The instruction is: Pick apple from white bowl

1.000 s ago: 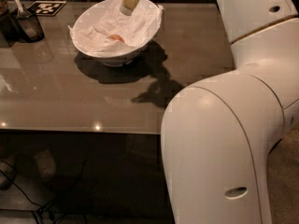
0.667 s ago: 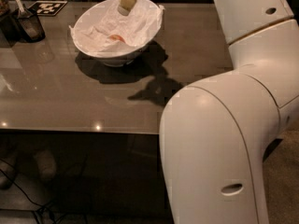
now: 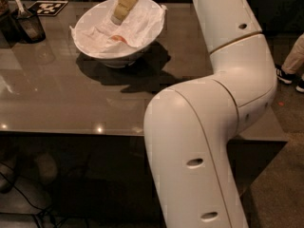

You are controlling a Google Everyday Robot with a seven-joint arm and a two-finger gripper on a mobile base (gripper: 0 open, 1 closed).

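The white bowl (image 3: 142, 44) stands on the grey table at the upper left, lined with crumpled white paper. The apple (image 3: 120, 39) shows as a small reddish-orange patch low inside the bowl, partly hidden by the paper. My gripper (image 3: 117, 18) reaches down from the top edge over the bowl, its cream-yellow pads well above the apple. The white arm (image 3: 223, 80) fills the right of the view.
A small dark cup (image 3: 31, 26) with a utensil stands at the far left of the table (image 3: 57, 99). A black-and-white marker tag (image 3: 47, 7) lies behind it. A person's shoes (image 3: 285, 75) are at the right edge on the floor.
The gripper has lowered a little further toward the apple. The arm's elbow has shifted in the view. The bowl has not moved.
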